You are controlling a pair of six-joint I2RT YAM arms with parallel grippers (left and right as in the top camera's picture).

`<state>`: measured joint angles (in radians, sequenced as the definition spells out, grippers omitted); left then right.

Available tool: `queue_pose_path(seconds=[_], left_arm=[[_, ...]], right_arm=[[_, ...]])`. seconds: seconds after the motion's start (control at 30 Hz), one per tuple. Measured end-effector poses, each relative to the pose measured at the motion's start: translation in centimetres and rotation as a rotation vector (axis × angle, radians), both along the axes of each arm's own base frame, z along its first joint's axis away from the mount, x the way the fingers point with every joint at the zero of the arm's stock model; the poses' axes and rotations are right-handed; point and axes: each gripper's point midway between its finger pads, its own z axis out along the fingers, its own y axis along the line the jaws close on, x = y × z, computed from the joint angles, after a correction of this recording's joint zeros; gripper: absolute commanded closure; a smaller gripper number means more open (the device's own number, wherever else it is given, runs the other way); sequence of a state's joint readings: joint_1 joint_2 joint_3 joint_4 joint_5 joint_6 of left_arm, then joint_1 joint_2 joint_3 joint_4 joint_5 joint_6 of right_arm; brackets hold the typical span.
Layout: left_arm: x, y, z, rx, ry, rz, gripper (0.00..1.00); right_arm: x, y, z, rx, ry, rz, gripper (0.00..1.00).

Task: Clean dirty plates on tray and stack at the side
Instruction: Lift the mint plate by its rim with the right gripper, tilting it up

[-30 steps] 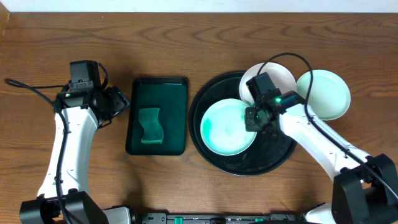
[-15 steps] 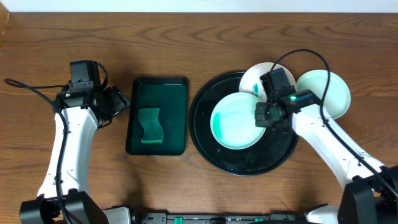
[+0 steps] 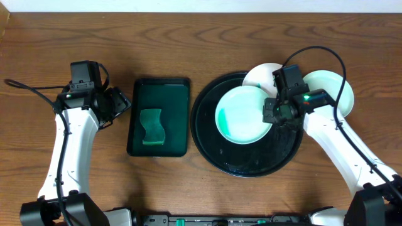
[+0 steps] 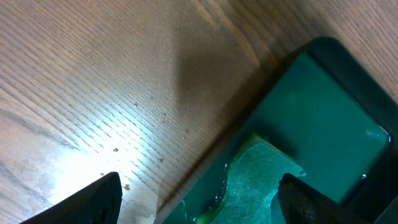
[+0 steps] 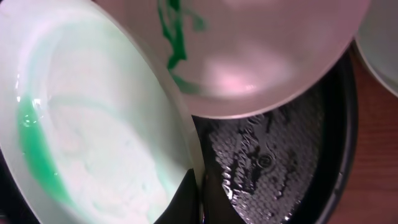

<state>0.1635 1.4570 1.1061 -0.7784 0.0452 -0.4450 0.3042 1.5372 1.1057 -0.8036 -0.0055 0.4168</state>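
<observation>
The glossy black tray (image 3: 251, 160) lies right of centre. My right gripper (image 3: 271, 113) is shut on the right rim of a mint green plate (image 3: 242, 115) with a green smear along its left side, over the tray. In the right wrist view the fingers (image 5: 186, 202) pinch that plate's (image 5: 93, 124) edge above the tray (image 5: 273, 155). A white plate (image 3: 260, 76) with green streaks sits at the tray's far rim, its near edge under the held plate. Another mint plate (image 3: 330, 94) rests on the table to the right. My left gripper (image 3: 119, 103) is open, holding nothing.
A dark green rectangular tray (image 3: 158, 94) with a wavy green sponge (image 3: 151, 127) in it sits left of the black tray. In the left wrist view the sponge (image 4: 255, 180) shows between the open fingers (image 4: 93, 199), beside bare wood.
My right gripper has carried the mint plate rightward across the tray, so it now overlaps the white plate. The left arm has not moved.
</observation>
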Motion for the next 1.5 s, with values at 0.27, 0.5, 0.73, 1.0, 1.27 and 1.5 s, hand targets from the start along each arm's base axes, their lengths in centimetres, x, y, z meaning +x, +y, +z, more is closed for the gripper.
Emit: queue_pose_path(seconds=[0.27, 0.5, 0.73, 1.0, 1.27, 1.5], left_arm=[[0.0, 0.0, 0.0, 0.0, 0.0, 0.0, 0.19], [0.0, 0.0, 0.0, 0.0, 0.0, 0.0, 0.19], [0.0, 0.0, 0.0, 0.0, 0.0, 0.0, 0.19], [0.0, 0.0, 0.0, 0.0, 0.0, 0.0, 0.19], [0.0, 0.0, 0.0, 0.0, 0.0, 0.0, 0.19], [0.0, 0.0, 0.0, 0.0, -0.001, 0.0, 0.19]], right_arm=[[2.6, 1.6, 3.6, 0.08, -0.095, -0.014, 0.99], [4.1, 6.2, 5.9, 0.176, -0.207, 0.014, 0.99], [5.1, 11.7, 6.4, 0.257, -0.289, 0.052, 0.99], [6.3, 16.9, 4.5, 0.23, -0.389, 0.077, 0.99], [7.0, 19.6, 6.7, 0.111, -0.61, 0.159, 0.99], [7.5, 21.3, 10.3, -0.045, -0.832, 0.276, 0.99]])
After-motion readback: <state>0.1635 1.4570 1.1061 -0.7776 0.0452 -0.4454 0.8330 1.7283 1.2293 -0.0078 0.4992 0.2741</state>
